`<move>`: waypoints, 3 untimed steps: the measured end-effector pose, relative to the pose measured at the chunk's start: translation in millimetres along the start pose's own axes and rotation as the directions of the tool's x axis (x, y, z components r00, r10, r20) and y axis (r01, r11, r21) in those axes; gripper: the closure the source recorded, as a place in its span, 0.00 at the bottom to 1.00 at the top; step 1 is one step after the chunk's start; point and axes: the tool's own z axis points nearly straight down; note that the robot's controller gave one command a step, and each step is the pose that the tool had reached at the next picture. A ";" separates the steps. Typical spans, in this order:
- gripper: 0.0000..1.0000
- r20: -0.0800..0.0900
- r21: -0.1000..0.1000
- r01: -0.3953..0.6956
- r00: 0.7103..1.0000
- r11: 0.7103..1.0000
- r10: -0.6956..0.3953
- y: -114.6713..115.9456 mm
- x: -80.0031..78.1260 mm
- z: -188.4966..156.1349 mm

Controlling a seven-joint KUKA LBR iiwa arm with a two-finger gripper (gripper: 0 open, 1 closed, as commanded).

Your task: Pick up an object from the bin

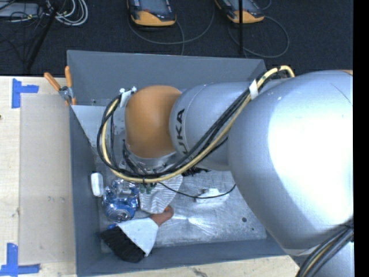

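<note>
My gripper [140,171] hangs under the orange wrist cover, low over the bin's left front part. Just below it lies a crumpled blue and clear plastic thing [121,204]. A small white cylinder [96,183] stands to the left of that, near the bin's left wall. A grey woven cloth [159,195] lies right under the gripper, and the reddish-brown handle of a wide paintbrush lies at the cloth's front edge.
At the front left corner lie the brush's black bristles and white band [142,231]. A small white piece [207,195] and clear wrap [196,221] lie further right. The arm covers the bin's right half.
</note>
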 end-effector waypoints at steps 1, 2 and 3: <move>1.00 0.000 0.000 0.000 1.000 1.000 0.000 0.0 -0.1 0.0; 1.00 -0.003 0.001 -0.002 1.000 1.000 0.002 -3.3 3.1 -31.9; 1.00 0.000 -0.002 -0.034 0.999 0.999 0.034 -5.6 -0.2 -81.6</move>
